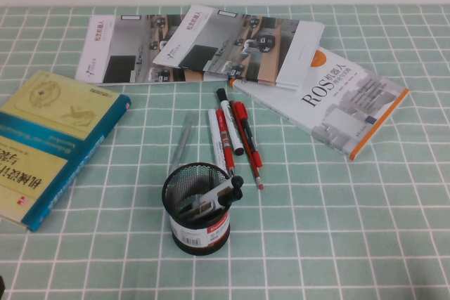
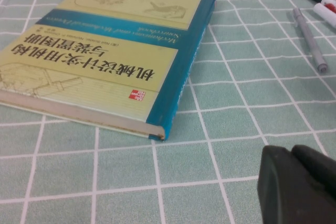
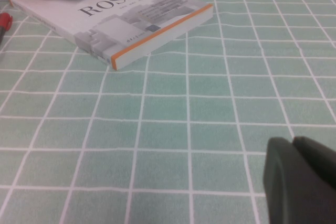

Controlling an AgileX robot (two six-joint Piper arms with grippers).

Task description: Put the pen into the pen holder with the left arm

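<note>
The pen (image 1: pixel 181 144), light, stiff and slippery, lies just beyond the holder (image 1: pixel 198 209), best pinched mid-barrel; left gripper (image 2: pixel 296 184) and right gripper (image 3: pixel 299 179) hover near, empty, seemingly closed.

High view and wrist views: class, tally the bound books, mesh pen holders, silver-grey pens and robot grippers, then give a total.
Bound books: 2, teal-and-yellow book, ROS book
Pen holder: 1
Silver-grey pen: 1, outside the holder
Grippers: 2, left gripper over the cloth near the teal-and-yellow book, right gripper near the ROS book
Total: 6
</note>
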